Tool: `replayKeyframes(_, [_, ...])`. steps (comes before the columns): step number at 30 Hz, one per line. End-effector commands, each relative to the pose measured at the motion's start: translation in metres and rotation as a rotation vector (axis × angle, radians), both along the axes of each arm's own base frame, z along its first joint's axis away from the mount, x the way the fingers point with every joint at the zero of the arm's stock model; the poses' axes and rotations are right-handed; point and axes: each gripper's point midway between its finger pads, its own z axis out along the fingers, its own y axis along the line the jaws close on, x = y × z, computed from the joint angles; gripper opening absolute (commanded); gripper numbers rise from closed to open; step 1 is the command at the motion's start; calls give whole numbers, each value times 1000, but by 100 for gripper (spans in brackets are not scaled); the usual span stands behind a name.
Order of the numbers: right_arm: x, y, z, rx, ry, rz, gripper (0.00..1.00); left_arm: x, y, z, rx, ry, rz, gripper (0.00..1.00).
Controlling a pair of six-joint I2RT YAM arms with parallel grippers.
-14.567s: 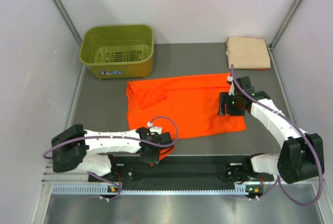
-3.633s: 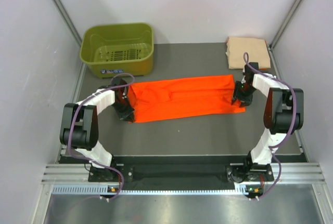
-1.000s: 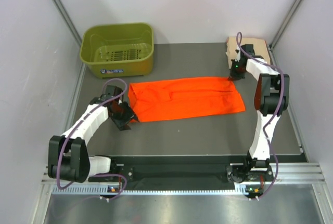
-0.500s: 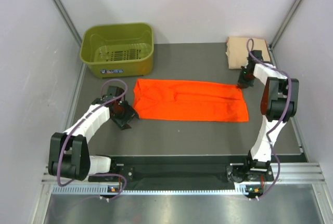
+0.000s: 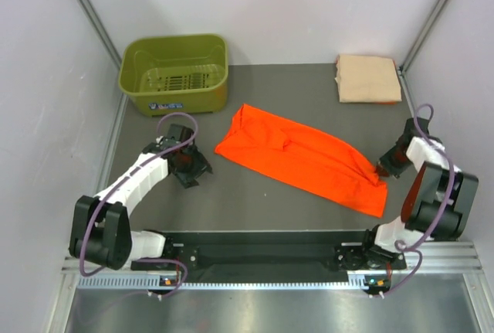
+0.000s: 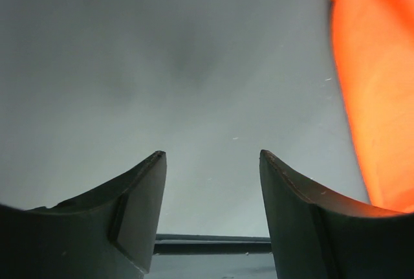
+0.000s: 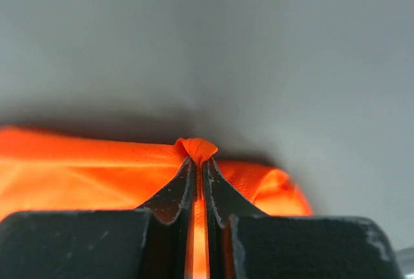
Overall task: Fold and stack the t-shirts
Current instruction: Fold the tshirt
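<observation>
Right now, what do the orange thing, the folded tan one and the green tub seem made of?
The orange shirt: soft matte cloth, probably knit; it wrinkles and bunches into a peak where the right gripper pinches it. The tan shirt: similar matte cloth, folded in soft-edged layers. The green basket: seemingly moulded plastic, with a slight sheen, rigid walls and a slotted floor.
</observation>
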Motion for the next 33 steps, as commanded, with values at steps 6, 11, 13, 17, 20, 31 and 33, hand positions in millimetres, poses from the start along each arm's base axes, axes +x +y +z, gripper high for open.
replayKeyframes(6, [-15, 27, 18, 78, -86, -21, 30, 57, -24, 24, -54, -149, 42, 68])
replayKeyframes(11, [17, 4, 41, -45, -114, 81, 60, 71, -36, 18, -112, -140, 82, 75])
replayKeyframes(13, [41, -4, 55, -86, -128, 118, 69, 77, -38, 14, -118, -132, 98, 75])
replayKeyframes(17, [80, -13, 72, -170, -127, 198, 73, 90, -47, 11, -136, -119, 81, 74])
replayKeyframes(20, [96, -11, 81, -217, -116, 246, 73, 99, -53, 16, -144, -131, 58, 72])
replayKeyframes(31, [205, 177, 125, -73, -545, 927, 71, 113, -67, -5, -190, -113, 87, 74])
replayKeyframes(33, [219, 214, 129, -34, -605, 1056, 71, 119, -68, -7, -194, -128, 97, 74])
